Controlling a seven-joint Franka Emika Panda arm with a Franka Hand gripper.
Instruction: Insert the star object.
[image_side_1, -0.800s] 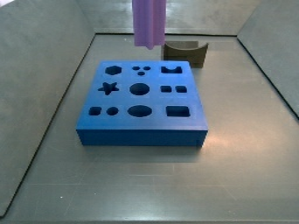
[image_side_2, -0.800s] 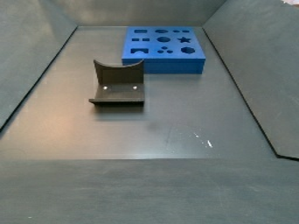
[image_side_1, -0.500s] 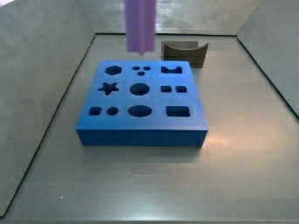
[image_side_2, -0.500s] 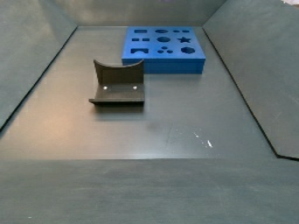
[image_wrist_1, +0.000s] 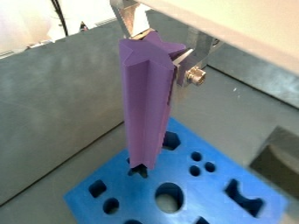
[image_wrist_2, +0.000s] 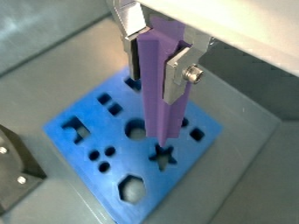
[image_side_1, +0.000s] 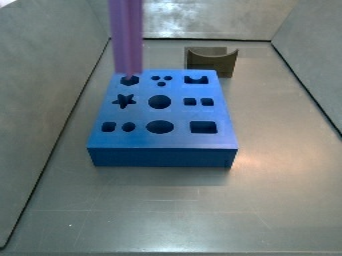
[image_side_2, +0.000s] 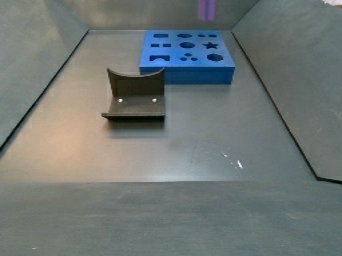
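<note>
Gripper (image_wrist_1: 158, 54) clenched on the upper end of the star object (image_wrist_1: 146, 105), silver fingers (image_wrist_2: 177, 77) pressed to its ridged sides. Hangs upright above the blue block (image_side_1: 163, 125), lower tip clear of the top face in both wrist views. Near the star-shaped hole (image_wrist_2: 165, 157) in a wrist view. Dark fixture (image_side_2: 134, 98) well apart on the grey floor (image_side_2: 201, 140)
</note>
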